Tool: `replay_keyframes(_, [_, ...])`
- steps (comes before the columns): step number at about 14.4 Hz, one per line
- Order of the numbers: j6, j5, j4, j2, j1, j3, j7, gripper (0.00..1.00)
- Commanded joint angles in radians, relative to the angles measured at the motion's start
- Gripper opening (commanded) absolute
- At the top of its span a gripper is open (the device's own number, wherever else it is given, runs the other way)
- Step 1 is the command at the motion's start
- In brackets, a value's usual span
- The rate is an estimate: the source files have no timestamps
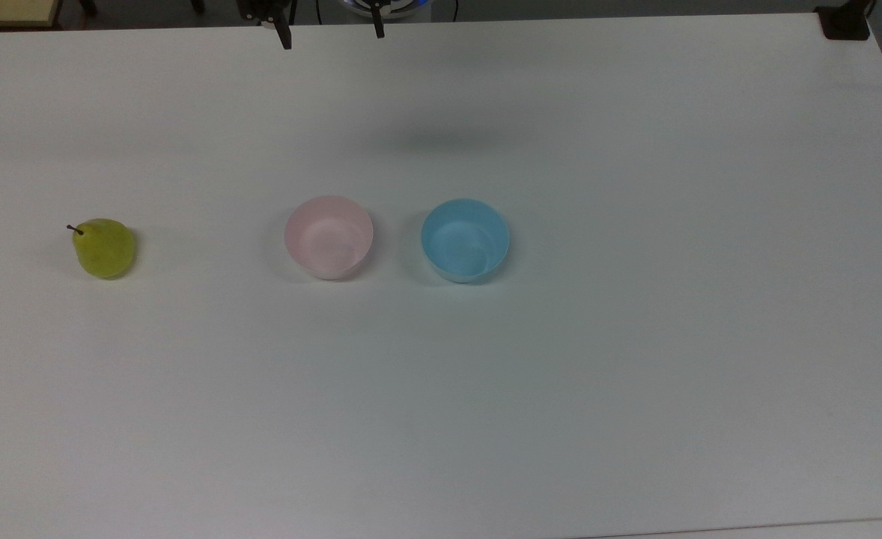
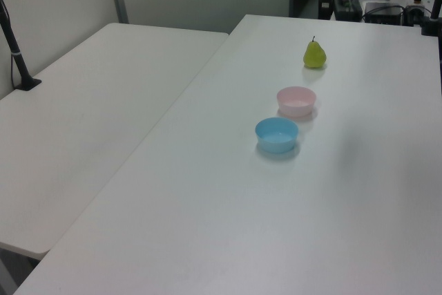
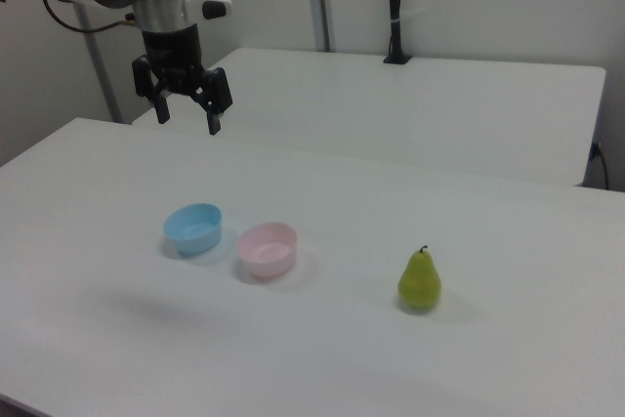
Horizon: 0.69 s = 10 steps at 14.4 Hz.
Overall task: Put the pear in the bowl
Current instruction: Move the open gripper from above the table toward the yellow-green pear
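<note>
- The pear (image 1: 104, 248) stands upright on the white table (image 1: 561, 412), at the far left of the top view (stem up in the right view), well apart from both bowls.
- The pink bowl (image 1: 329, 237) sits near the top view's centre, with the blue bowl (image 1: 465, 240) just beside it on the right, not touching.
- My gripper (image 3: 186, 116) hangs high at the right view's upper left, jaws apart and holding nothing.
</note>
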Motion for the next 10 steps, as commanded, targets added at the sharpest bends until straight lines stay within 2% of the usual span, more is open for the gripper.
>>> replay_keyframes(1, [0.031,0.018,-0.022,-0.010,0.013,-0.010,-0.008,1.00])
replay_keyframes(8, [0.031,0.018,-0.017,-0.012,0.005,-0.010,-0.022,1.00])
replay_keyframes(9, [0.029,0.006,-0.019,-0.010,-0.001,-0.010,-0.061,1.00])
replay_keyframes(10, [0.029,0.004,-0.017,-0.001,-0.034,-0.010,-0.203,1.00])
